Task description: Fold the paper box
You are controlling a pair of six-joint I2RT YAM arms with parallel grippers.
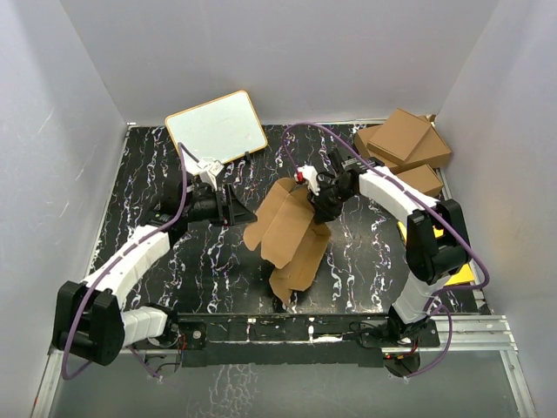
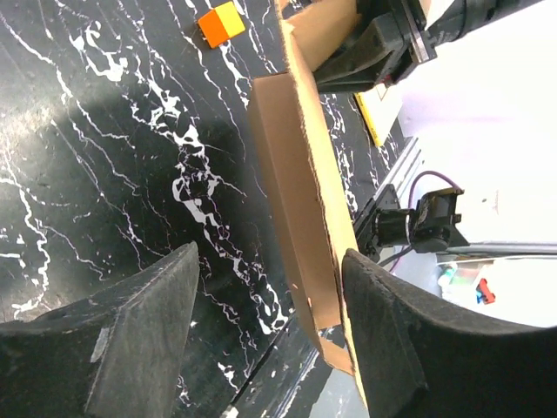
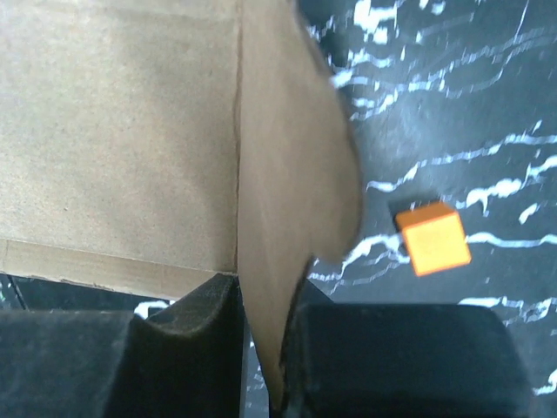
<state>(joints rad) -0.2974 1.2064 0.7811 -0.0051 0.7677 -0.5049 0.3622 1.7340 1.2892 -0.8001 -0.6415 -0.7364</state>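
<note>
The paper box (image 1: 291, 235) is a partly folded brown cardboard box with flaps, held tilted up off the black marble table in the middle. My right gripper (image 1: 324, 205) is shut on its upper right flap; in the right wrist view the curved flap (image 3: 296, 174) is pinched between the two pads (image 3: 265, 348). My left gripper (image 1: 239, 209) is open at the box's left edge. In the left wrist view the cardboard (image 2: 296, 174) stands edge-on between the spread fingers, close against the right finger (image 2: 418, 340), with the left finger (image 2: 130, 340) well apart.
A small orange cube (image 3: 432, 238) lies on the table near the box and also shows in the left wrist view (image 2: 220, 23). A whiteboard (image 1: 216, 126) lies at the back left. Three larger brown cartons (image 1: 402, 144) are stacked at the back right. A yellow sheet (image 1: 466, 274) lies at the right edge.
</note>
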